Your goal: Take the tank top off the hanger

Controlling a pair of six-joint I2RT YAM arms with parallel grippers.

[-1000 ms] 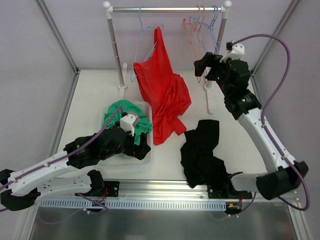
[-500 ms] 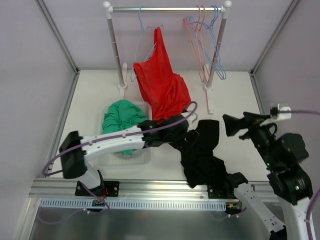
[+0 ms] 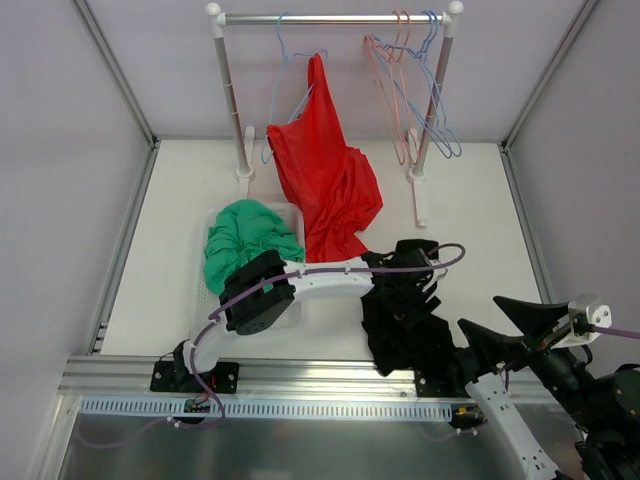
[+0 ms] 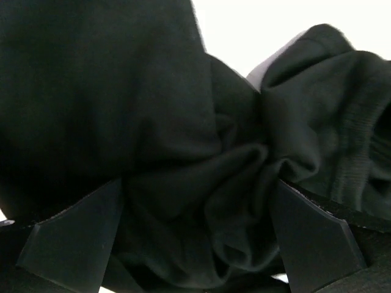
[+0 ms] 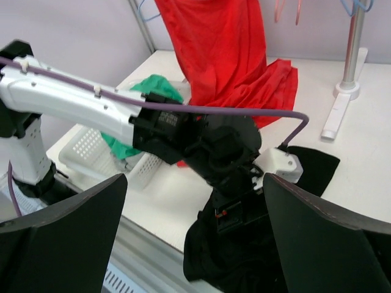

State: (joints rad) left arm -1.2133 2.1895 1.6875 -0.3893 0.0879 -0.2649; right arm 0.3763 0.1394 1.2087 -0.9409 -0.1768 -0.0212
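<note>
Over the black garment (image 3: 395, 340) the left gripper (image 4: 195, 207) has arrived, spread; the right gripper (image 3: 498, 322), spread, has withdrawn.

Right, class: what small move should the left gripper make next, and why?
Probably close: the left gripper stands open with a bunched fold of the black garment between its fingers. The red tank top still hangs at the rail.

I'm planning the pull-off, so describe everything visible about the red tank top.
The red tank top is thin, soft-looking fabric, heavily creased. One strap is hooked high on a pale blue wire hanger that hangs from the metal rail. The body sags down at a slant, and its lower part lies bunched on the white tabletop, next to the white plastic basket.
</note>
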